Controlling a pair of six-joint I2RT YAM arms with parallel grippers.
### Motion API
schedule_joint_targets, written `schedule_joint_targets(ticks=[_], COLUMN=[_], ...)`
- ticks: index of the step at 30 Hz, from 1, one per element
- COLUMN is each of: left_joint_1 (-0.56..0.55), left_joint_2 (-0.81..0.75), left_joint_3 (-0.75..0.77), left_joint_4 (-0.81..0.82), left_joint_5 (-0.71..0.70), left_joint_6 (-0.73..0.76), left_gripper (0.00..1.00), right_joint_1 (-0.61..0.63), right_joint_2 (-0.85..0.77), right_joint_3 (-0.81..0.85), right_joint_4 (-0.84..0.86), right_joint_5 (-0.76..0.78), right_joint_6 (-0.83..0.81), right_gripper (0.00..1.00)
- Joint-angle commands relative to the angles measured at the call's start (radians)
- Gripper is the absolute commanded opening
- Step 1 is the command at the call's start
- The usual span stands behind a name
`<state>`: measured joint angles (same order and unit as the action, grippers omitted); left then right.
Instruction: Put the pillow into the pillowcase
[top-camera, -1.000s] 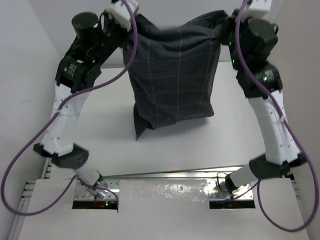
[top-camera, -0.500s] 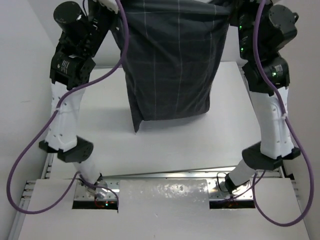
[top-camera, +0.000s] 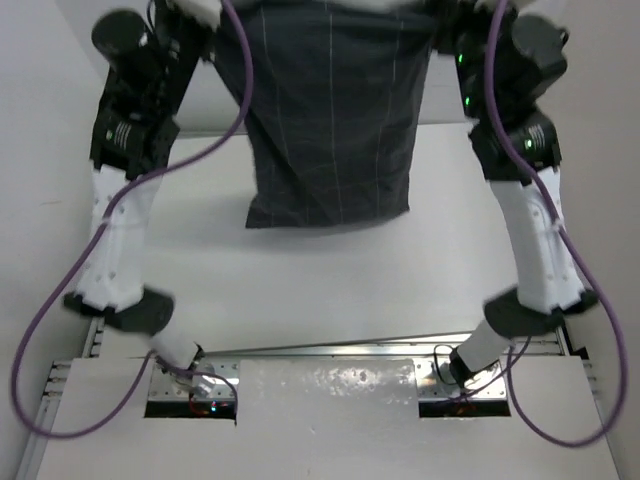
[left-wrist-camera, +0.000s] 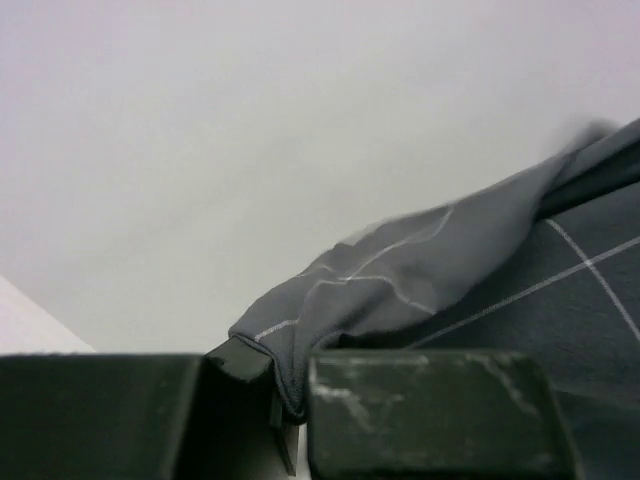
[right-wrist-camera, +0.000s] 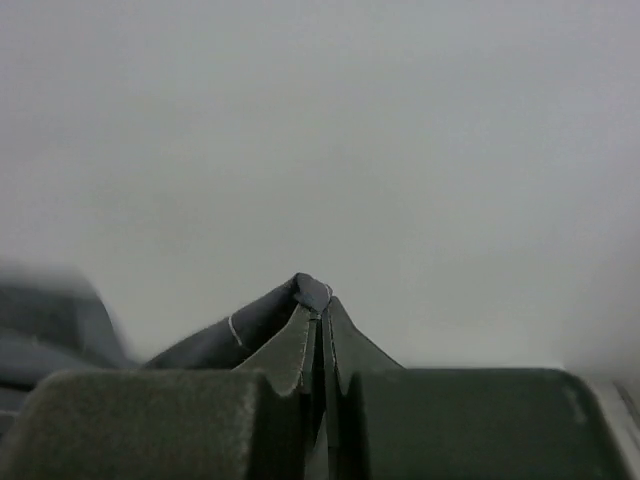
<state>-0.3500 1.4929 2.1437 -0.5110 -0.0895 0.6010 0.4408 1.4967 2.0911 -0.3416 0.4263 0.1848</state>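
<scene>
White matte table (top-camera: 320, 290); metal rail (top-camera: 330, 349) runs across near edge.

From high behind the near edge we look down across the white table (top-camera: 300, 290). Our wrist cameras sit close against the dark charcoal checked cloth pillowcase (top-camera: 330, 110), facing a pale grey wall (left-wrist-camera: 300, 150). All three views share that cloth.

There's the pillowcase (top-camera: 330, 120), limp matt charcoal cloth, thin pale check lines; table (top-camera: 320, 290) smooth matt white; left gripper (left-wrist-camera: 289, 410) dull dark plastic, scuffed.
</scene>
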Motion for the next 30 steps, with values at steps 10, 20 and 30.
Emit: schedule_joint_targets(ticks=[10,20,30], left_joint_1=[0.154,0.180,0.400], left_joint_2=[0.157,0.073,0.070], left_joint_3=[0.386,0.258,0.314], left_joint_4=[0.068,0.445,0.653], left_joint_5=[-0.214,-0.345,-0.405], left_joint_6=[0.043,0.223,0.295], left_gripper=[0.00,0.00,0.00], right_joint_1=[-0.042,-0.042,0.013], right_joint_2=[0.167,0.154,0.537], right_joint_3=[0.387,0.202,0.421], right_joint_4=[0.231,0.291,0.657], right_joint_5=[0.051,-0.046,-0.235], right_joint_6=[-0.007,0.171,0.760], right_gripper=[0.00,0.00,0.00])
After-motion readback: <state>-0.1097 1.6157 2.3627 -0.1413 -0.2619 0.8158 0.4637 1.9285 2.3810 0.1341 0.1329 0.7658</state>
